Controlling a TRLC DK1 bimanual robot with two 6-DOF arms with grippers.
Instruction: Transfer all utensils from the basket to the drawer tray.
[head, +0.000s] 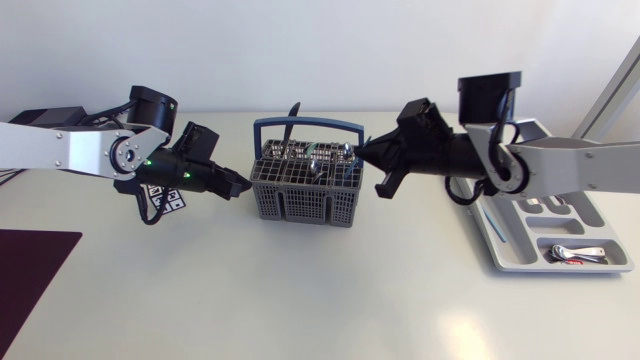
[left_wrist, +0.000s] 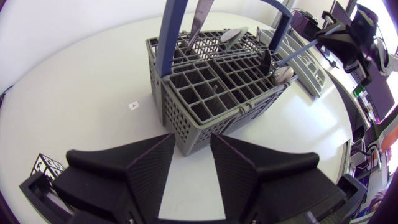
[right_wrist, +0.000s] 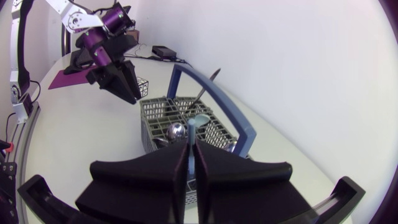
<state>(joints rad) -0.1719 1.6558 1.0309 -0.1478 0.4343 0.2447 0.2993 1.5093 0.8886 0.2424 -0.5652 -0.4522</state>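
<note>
Black left end effector (head: 240, 187) hangs released just beside a corner of the grey basket (head: 300, 205). Opposite, the right end effector (right_wrist: 191, 152) is clenched on a blue-handled utensil (right_wrist: 193, 129) whose far end sits in the basket. Next, likely, lift it clear toward the drawer tray (head: 505, 255).

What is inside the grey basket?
Several utensils, including a spoon and a blue-handled one held by the right gripper. Their lower ends are hidden by the basket walls.
</note>
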